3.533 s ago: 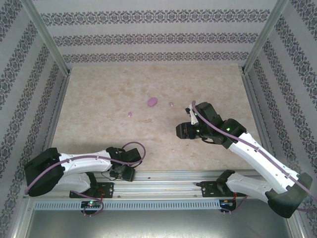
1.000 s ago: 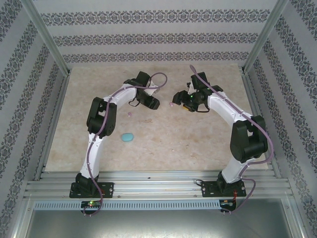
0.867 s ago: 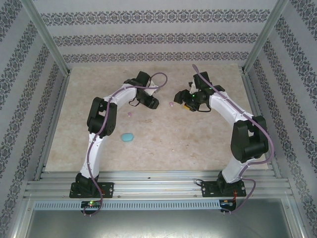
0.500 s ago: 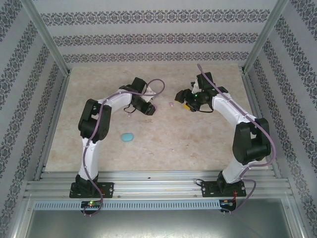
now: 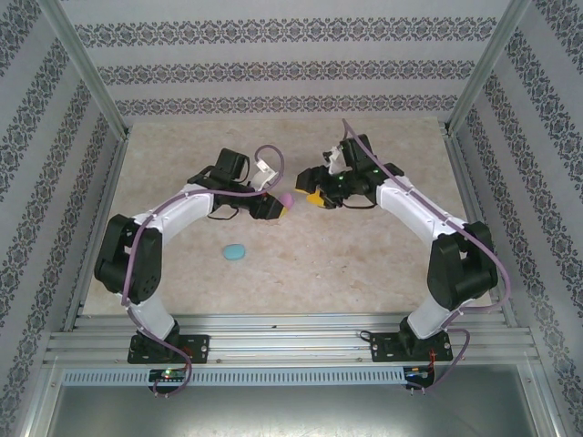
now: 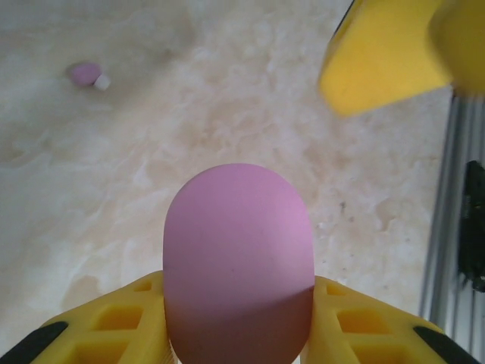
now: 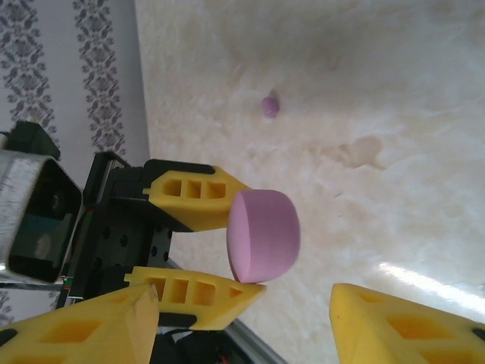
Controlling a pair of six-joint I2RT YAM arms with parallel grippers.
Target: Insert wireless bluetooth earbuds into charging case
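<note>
The left end effector (image 5: 281,204) is pinching the pink case (image 6: 237,243) by its lower sides and holds it clear of the desk (image 5: 364,264). The case looks shut; no seam or lid shows. The right end effector (image 5: 312,194) hangs just beside the case with its yellow fingers (image 7: 402,326) spread wide and nothing between them.

One pink earbud (image 7: 270,105) lies on the desk beyond the case, well apart from it, with its pale tip to one side. A blue case (image 5: 235,252) sits on the desk on the near side of the pink case.

The earbud is probably very light, hard and glossy. Its rounded body would likely roll, or squirt out from between the pads, if squeezed off-centre. The safest hold looks to be across the widest part of the body, leaving the pale tip free to go into its socket. The case is a smooth pebble too, so it could twist in the grip if it is pushed from the side.
</note>
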